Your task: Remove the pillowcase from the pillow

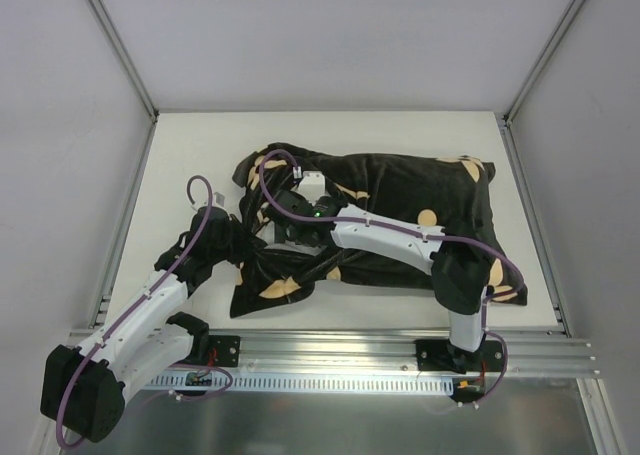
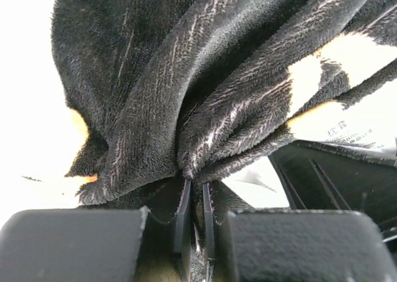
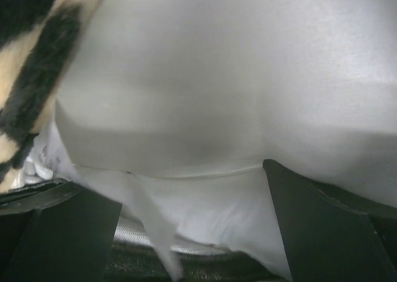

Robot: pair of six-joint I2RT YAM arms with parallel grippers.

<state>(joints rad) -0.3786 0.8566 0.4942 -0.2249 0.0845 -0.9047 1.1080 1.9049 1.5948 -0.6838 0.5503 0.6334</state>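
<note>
Two grippers are working at the left end of the case. By my reading the step in hand is the first pull-apart, with little of the task done. The pillowcase (image 1: pixel 400 190) lies spread on the table (image 1: pixel 190 155) with nearly all of the pillow inside it. Only a small white corner of the pillow (image 1: pixel 311 182) shows, near the far left end. On the left gripper (image 2: pixel 195 198) the jaws are all but closed, pinching a bunched fold of black plush at the near-left edge of the case. The right gripper (image 1: pixel 292 213) is reached across the case to that white corner. Its wrist view shows the fingers (image 3: pixel 322 232) wide apart with white pillow cloth bulging between them (whether they bear on it I cannot tell; no firm hold is visible). For the next move, as I judge it, you need the right jaws to close on pillow cloth alone, not on the plush just beside it. Then hold the case back with the left while the right draws the pillow out through the opening. Watch the left pinch: the fold is thick and soft and may slide out under load.
</note>
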